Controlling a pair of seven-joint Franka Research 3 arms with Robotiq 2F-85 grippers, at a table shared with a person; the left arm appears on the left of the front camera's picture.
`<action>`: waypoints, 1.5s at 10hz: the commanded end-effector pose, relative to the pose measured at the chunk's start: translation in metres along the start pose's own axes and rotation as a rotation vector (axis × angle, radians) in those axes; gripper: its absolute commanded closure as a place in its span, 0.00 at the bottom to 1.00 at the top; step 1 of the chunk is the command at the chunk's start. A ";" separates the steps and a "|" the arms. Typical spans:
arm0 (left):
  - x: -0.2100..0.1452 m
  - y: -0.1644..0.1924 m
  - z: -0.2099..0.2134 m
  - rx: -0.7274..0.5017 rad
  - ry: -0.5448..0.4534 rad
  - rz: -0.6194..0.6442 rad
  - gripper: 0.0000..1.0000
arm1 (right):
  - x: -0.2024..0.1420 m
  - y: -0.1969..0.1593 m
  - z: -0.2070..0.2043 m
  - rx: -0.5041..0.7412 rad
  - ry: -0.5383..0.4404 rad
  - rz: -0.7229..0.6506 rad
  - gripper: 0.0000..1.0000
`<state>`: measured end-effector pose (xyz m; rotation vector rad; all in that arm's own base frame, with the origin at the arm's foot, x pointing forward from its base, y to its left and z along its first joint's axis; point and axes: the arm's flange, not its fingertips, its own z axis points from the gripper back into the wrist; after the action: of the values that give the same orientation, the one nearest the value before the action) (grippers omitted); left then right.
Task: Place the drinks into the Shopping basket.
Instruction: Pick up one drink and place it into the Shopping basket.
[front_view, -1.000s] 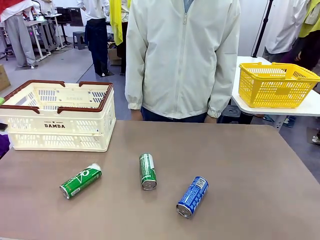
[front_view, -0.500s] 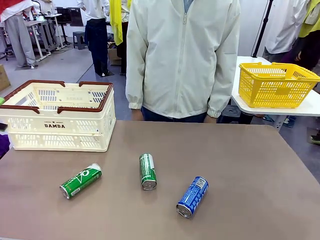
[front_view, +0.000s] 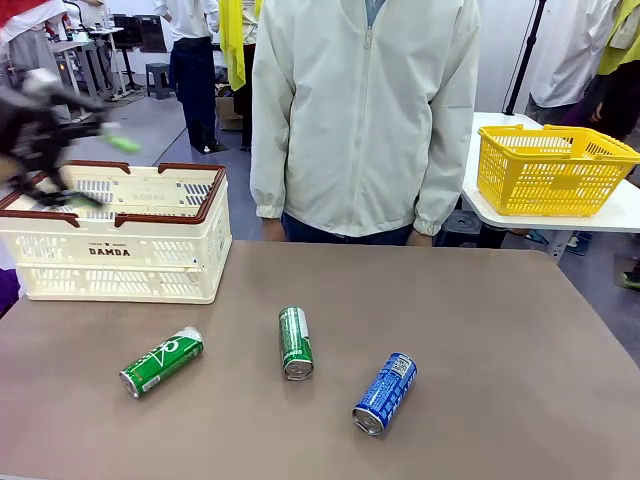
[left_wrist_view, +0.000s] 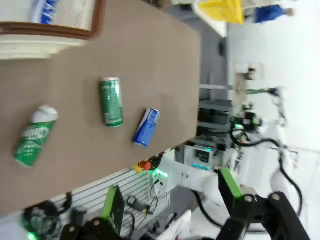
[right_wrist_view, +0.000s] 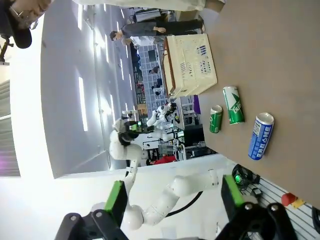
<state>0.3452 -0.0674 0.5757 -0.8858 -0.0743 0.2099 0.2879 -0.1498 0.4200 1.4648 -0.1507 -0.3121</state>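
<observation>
Surface: brown table (front_view: 500, 330), with a person (front_view: 365, 120) in a pale jacket standing at its far edge.
Cans: three slim cans with silver ends lay on their sides on the table, apart from one another: left green can (front_view: 161, 361), middle green can (front_view: 295, 343) and blue can (front_view: 385, 393) with white print.
Crate: cream, perforated, dark red rim, "DAMDA" on its side (front_view: 110, 250). It stood beyond the left green can.
Crate contents: something blue and white (left_wrist_view: 46, 9) showed inside. I could not tell what.
Left gripper (left_wrist_view: 168, 182): fingers spread wide, with nothing between them. From the front it was a blur above the crate's left rim.
Right gripper (right_wrist_view: 172, 181): fingers spread wide, holding nothing.
Cans from the left fingers: all three lay well beyond the fingertips. The blue can was nearest the gap, the left green can lay outside one finger, and the crate was farther off.
Cans from the right fingers: beyond one fingertip and off to its side, with the crate past them.
Surroundings: a yellow basket (front_view: 555, 170) sat on a white side table, well apart. Bare tabletop separated the cans from the crate.
Axes: the middle green can ran nearly straight away from the robot, its silver end nearest. The blue can lay diagonally, silver end near. The left green can lay diagonally, pale end toward the crate.
</observation>
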 end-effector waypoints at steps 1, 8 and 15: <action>0.021 -0.086 -0.083 0.213 0.101 0.015 0.00 | -0.004 0.001 0.003 -0.008 0.010 0.012 0.00; 0.008 -0.110 -0.307 0.717 0.016 0.004 0.00 | -0.004 0.001 0.003 -0.008 0.010 0.012 0.00; -0.005 -0.013 -0.379 0.797 0.039 0.147 0.00 | -0.004 0.001 0.003 -0.008 0.010 0.012 0.00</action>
<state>0.4034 -0.3636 0.3533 -0.0936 0.0904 0.2789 0.2870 -0.1508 0.4199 1.4607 -0.1492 -0.3130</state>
